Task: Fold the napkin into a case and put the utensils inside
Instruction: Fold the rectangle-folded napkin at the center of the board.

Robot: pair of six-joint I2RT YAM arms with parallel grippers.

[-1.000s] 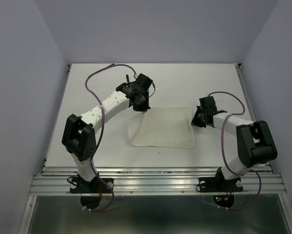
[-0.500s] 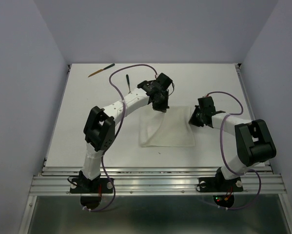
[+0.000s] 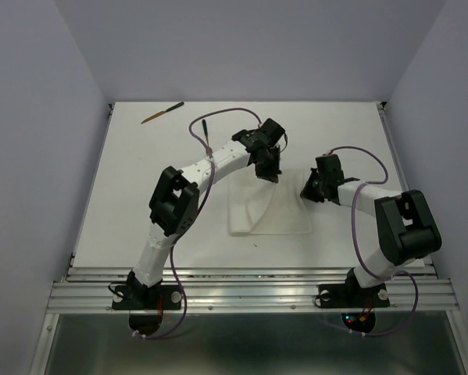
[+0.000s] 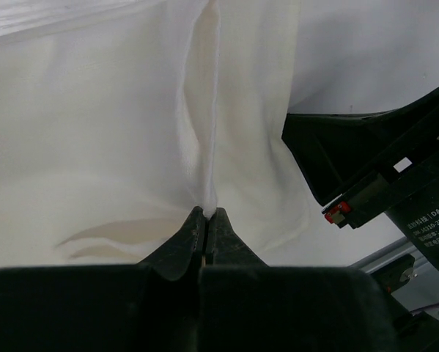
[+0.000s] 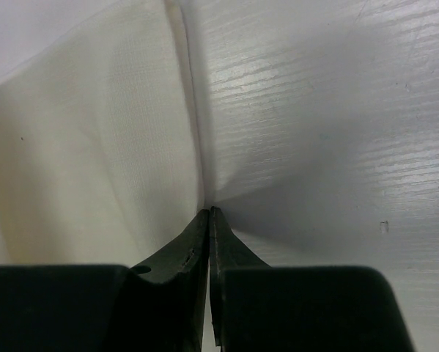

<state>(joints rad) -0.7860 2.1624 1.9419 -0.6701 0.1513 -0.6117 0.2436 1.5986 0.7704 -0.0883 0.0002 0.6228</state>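
The white napkin [image 3: 274, 216] lies mid-table with its left part lifted and curling over to the right. My left gripper [image 3: 269, 173] is shut on a raised fold of this cloth [image 4: 204, 132], pinched between the tips [image 4: 206, 214]. My right gripper [image 3: 306, 191] is shut on the napkin's far right edge [image 5: 94, 147], its tips [image 5: 209, 213] low on the table. One brown utensil [image 3: 162, 113] lies at the far left. A second, darker utensil [image 3: 205, 130] lies beside the left arm's cable. No case is in view.
The right arm's black wrist [image 4: 380, 165] sits close to the right of my left gripper. A purple cable [image 3: 218, 115] loops above the left arm. White walls bound the table [image 3: 140, 195] on the left, back and right.
My left gripper has swung right, carrying the napkin's left edge over the rest of the cloth, which now looks narrower. The far-left utensil has come into view. The right gripper has barely shifted.
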